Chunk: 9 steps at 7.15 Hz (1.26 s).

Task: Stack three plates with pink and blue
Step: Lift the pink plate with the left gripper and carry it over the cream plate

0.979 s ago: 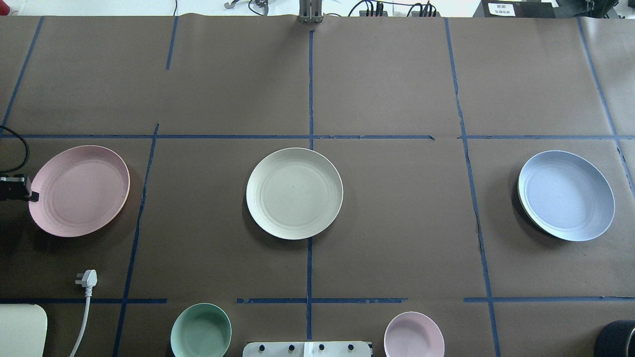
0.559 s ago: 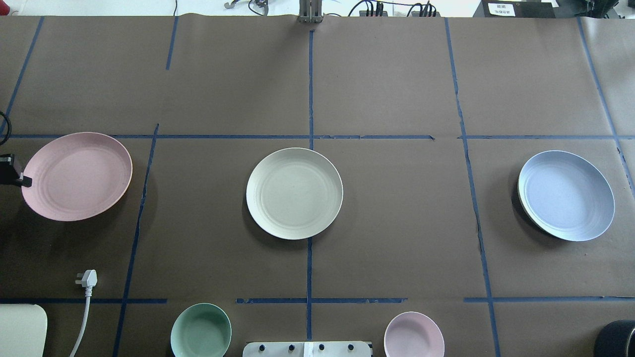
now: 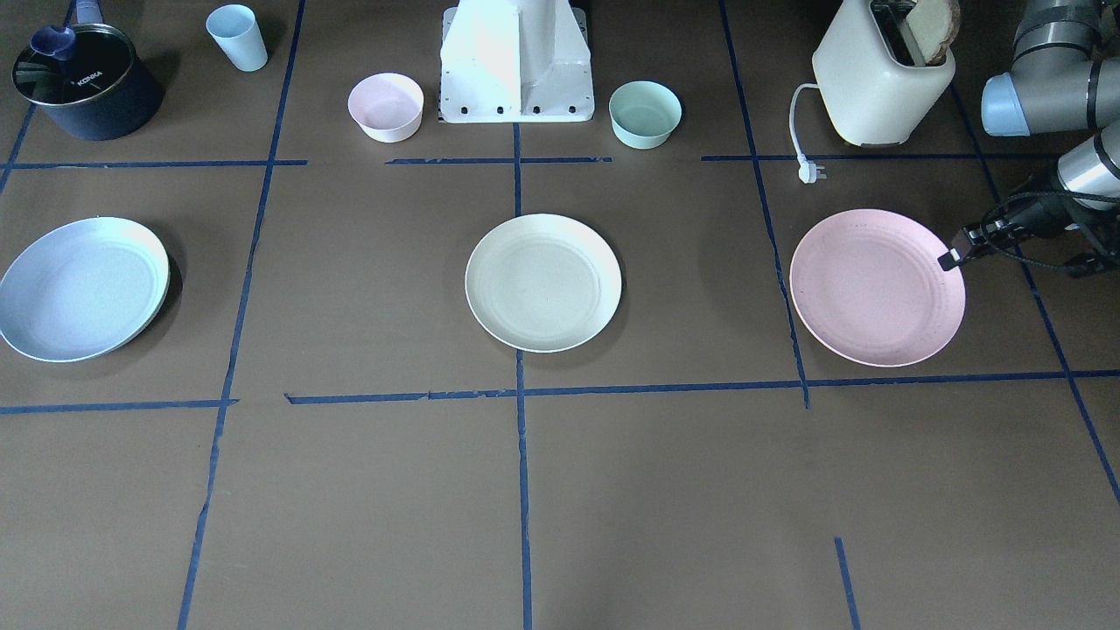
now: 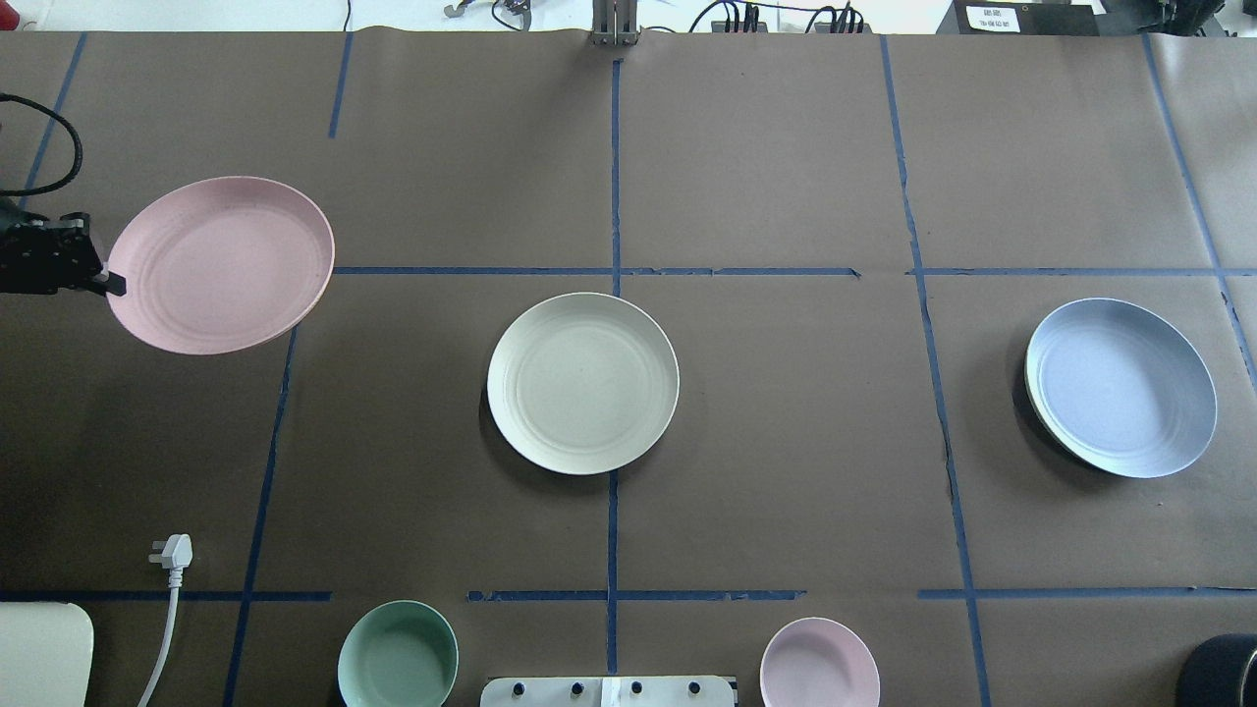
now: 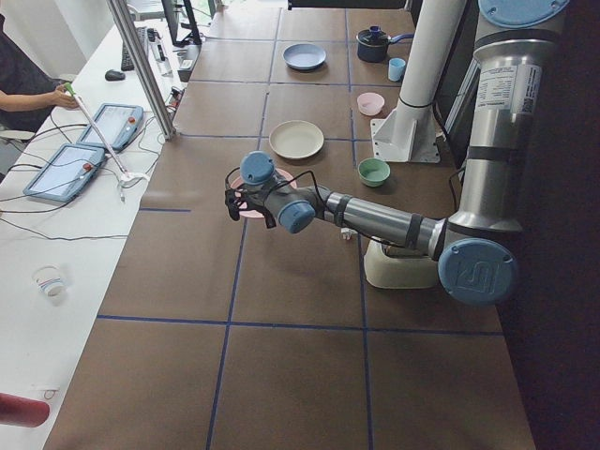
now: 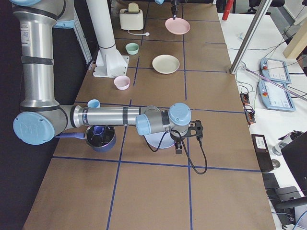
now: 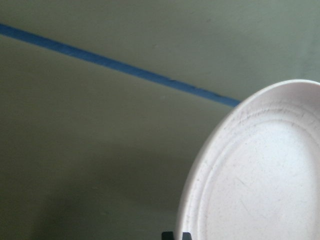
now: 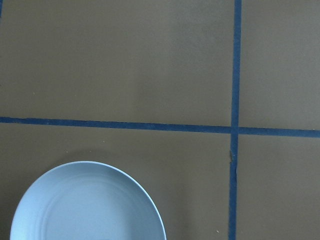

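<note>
My left gripper [image 4: 110, 285] is shut on the near rim of the pale pink plate [image 4: 221, 265] and holds it level above the table's left side. It also shows in the front view [image 3: 948, 260], with the pink plate [image 3: 875, 287] beside it. The pink plate [image 7: 260, 170] fills the lower right of the left wrist view. The cream-white plate [image 4: 582, 383] lies at the table's centre. The pale blue plate [image 4: 1120, 388] lies at the right. My right gripper [image 6: 184, 139] hovers by the blue plate [image 8: 85, 205]. It is wide open.
A toaster [image 3: 879, 79] with its loose plug [image 3: 809, 173], a mint-green bowl [image 3: 645, 114], a pink bowl [image 3: 385, 107], a light blue cup [image 3: 238, 37] and a dark pot [image 3: 87, 83] stand along the robot's side. The robot base [image 3: 516, 70] stands between the bowls.
My left gripper has lifted the pink plate off the table and carried it away from the robot and a little toward the centre. The cream and blue plates have not moved.
</note>
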Each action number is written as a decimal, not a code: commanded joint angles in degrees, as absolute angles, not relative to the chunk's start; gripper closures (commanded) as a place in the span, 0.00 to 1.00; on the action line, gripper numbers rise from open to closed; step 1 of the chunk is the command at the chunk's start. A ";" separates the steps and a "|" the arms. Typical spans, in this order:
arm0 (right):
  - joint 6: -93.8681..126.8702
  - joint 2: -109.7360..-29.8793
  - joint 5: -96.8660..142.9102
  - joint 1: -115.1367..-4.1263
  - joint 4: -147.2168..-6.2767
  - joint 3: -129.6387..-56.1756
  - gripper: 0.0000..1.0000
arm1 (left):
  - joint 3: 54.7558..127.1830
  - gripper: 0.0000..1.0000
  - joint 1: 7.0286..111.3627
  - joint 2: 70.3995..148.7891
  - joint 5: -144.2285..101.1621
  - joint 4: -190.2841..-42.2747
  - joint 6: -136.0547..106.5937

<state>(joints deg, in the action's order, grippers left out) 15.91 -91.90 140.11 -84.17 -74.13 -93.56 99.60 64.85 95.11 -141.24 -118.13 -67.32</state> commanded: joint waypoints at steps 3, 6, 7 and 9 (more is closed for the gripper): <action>35.77 -93.42 137.46 -76.30 -60.29 -91.58 0.00 | 106.08 1.00 48.21 105.00 -127.76 -117.51 -92.85; 35.60 -95.18 134.21 -72.43 -60.21 -91.49 0.00 | 106.70 1.00 36.34 109.23 -117.45 -117.42 -101.14; 35.25 -95.19 134.12 -72.25 -60.21 -91.49 0.00 | 106.18 1.00 32.82 110.73 -114.99 -117.33 -102.64; 35.07 -95.27 134.12 -72.16 -60.29 -91.49 0.00 | 104.16 1.00 30.85 112.32 -113.64 -117.33 -102.66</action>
<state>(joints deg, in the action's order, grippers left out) 35.21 -95.22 134.17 -72.26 -60.26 -91.50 105.11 32.21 111.38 -114.60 -117.35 -102.32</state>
